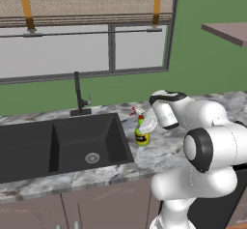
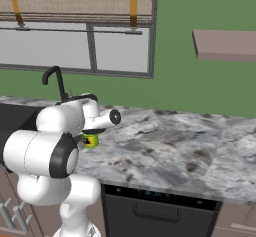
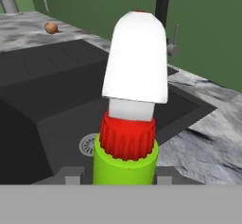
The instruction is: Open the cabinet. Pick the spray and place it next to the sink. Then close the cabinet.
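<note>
Your end effector (image 3: 125, 173) is pinching the spray (image 1: 141, 131), standing on the table (image 1: 169, 150) just beside the sink (image 1: 62, 146); release crookedly and it could topple into the basin.

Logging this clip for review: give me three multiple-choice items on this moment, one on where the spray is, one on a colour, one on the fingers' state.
1. Where is the spray?
A. On the counter just right of the sink
B. Inside the basin
C. On the wall shelf

2. What colour is the collar under the spray's white head?
A. Blue
B. Red
C. Black

3. How do the fingers stand?
A. Wide open above the counter
B. Shut on the faucet
C. Shut on the spray

Answers: 1 A, the left base view shows its base by the basin's right rim. 2 B, the hand view shows a ribbed red ring above the green body. 3 C, the hand view shows both tips against the bottle's sides.
</note>
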